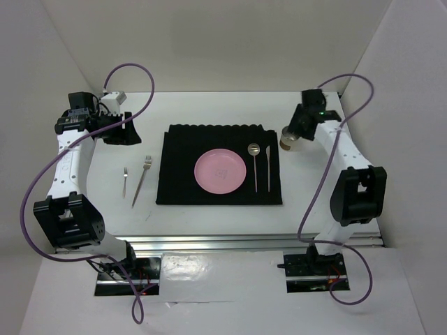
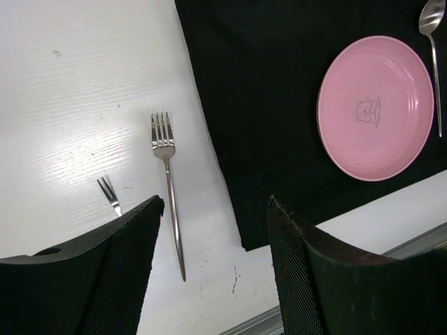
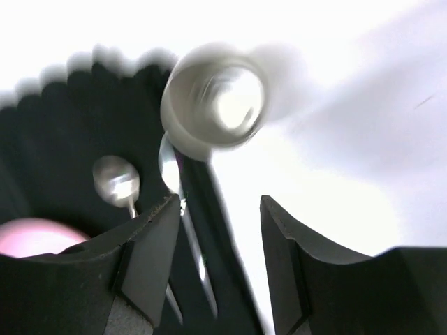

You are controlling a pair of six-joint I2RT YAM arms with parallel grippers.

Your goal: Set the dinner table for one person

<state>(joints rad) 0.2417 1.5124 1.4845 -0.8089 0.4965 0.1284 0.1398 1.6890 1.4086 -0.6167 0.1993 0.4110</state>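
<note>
While the left gripper [image 2: 214, 201] hangs released over the large white counter [image 1: 105, 188] with silver rails, which spreads under both arms, we see a small silver fork [image 1: 125, 180] and a longer silver fork [image 1: 142, 179] on bare counter left of the black ribbed placemat [image 1: 180, 174]. On the mat: round pink plate [image 1: 220, 172], then silver spoon [image 1: 255, 162], then silver knife [image 1: 267, 167]. By its far right corner stands a short silver can [image 1: 288, 140]; the right gripper [image 3: 220, 202] is released, can just ahead, nothing between its fingers.
</note>
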